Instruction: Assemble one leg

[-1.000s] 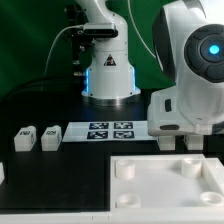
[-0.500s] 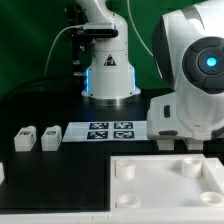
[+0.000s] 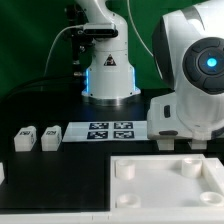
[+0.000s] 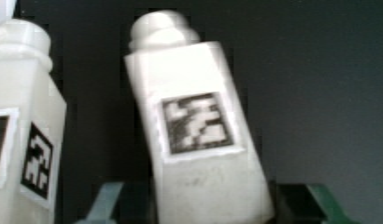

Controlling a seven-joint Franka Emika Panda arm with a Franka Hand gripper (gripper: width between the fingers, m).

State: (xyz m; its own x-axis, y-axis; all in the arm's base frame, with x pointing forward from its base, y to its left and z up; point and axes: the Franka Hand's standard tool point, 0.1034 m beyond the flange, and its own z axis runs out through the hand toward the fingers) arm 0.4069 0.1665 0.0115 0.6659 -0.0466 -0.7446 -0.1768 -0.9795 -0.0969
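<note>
In the wrist view a white oblong leg (image 4: 193, 120) with a black-and-white tag lies between my gripper's (image 4: 207, 203) two fingers. A dark finger pad shows on each side, and the jaws are closing on it. A second like leg (image 4: 24, 110) lies close beside it. In the exterior view my gripper (image 3: 181, 144) hangs low at the right, behind the large white square piece (image 3: 170, 186); the arm's hand hides the leg under it. Two more legs (image 3: 25, 138) (image 3: 50, 137) lie at the exterior view's left.
The marker board (image 3: 105, 131) lies on the black table between the left legs and my gripper. The robot's base (image 3: 108, 75) stands at the back. The square piece with corner sockets fills the front right.
The arm's hand shifted slightly to the exterior view's left between the earliest frame and half a second ago. Since then my gripper's jaws have closed a little.
</note>
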